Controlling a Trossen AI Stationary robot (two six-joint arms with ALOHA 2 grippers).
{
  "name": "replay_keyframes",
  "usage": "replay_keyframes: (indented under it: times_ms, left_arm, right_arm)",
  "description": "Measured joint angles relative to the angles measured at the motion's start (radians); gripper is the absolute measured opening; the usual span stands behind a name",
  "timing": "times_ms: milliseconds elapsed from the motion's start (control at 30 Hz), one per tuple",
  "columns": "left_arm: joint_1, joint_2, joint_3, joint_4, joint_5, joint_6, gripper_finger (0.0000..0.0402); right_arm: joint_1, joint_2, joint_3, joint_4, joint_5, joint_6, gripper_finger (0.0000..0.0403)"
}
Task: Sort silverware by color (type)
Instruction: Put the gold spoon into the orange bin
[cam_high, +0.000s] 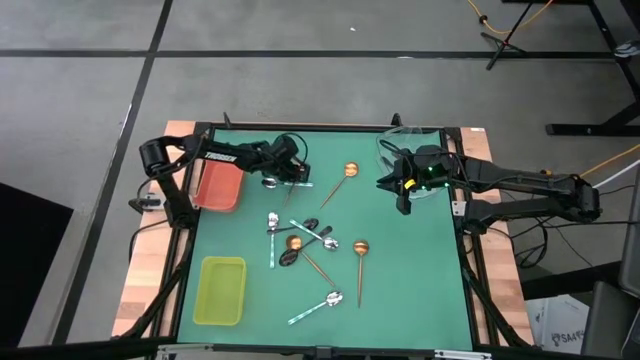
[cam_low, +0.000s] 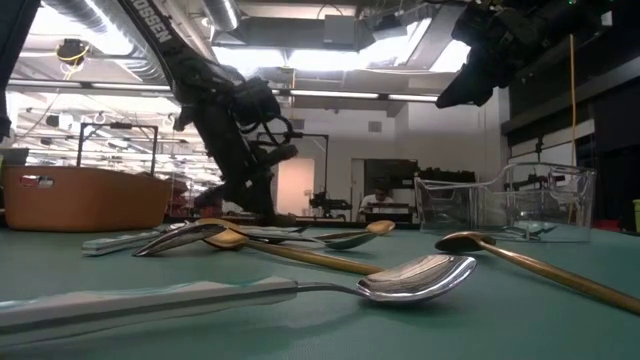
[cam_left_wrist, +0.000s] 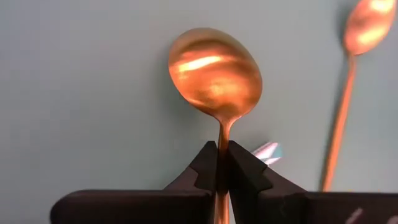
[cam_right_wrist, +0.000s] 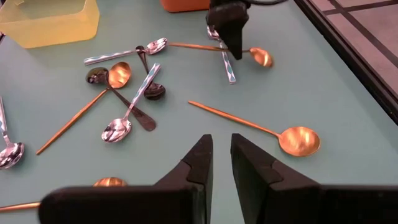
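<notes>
My left gripper (cam_high: 293, 172) stands beside the red tray (cam_high: 218, 185), shut on a copper spoon (cam_left_wrist: 214, 74) whose bowl (cam_right_wrist: 261, 57) sticks out past the fingertips. A mint-handled spoon (cam_right_wrist: 229, 67) lies under it. More copper, black and mint-handled silverware lies heaped mid-table (cam_high: 300, 240). One copper spoon (cam_high: 350, 170) lies apart at the far side. My right gripper (cam_high: 400, 195) hovers high by the clear tray (cam_high: 420, 145), its fingers a narrow gap apart around nothing (cam_right_wrist: 222, 146). My left gripper pinches the copper spoon's thin handle just behind the bowl (cam_left_wrist: 222, 134) between its two fingertips (cam_left_wrist: 205, 165). The fingers slant down from the table's left side. The spoon seems to hang just above the mat, its long handle (cam_right_wrist: 186, 45) trailing toward the near side.
A yellow-green tray (cam_high: 220, 290) sits at the near left. Another copper spoon (cam_high: 360, 247) and a mint-handled one (cam_high: 320, 305) lie nearer the front edge. Bare green mat lies at the near right (cam_high: 420, 280).
</notes>
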Motion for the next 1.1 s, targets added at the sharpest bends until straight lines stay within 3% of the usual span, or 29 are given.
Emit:
replay_keyframes:
  times_ms: [433, 800, 1100]
  left_arm:
    - [0.000, -0.284, 0.000, -0.081, 0.042, -0.025, 0.0014]
    - [0.000, -0.585, 0.001, -0.525, 0.035, -0.059, 0.0014]
    - [0.001, -0.683, 0.001, -0.934, -0.062, -0.072, 0.0014]
  right_arm:
    - [0.000, 0.000, 0.000, -0.001, 0.000, 0.000, 0.0051]
    - [0.000, 0.000, 0.000, 0.000, 0.000, 0.000, 0.0051]
    - [0.000, 0.000, 0.000, -0.001, 0.000, 0.000, 0.0051]
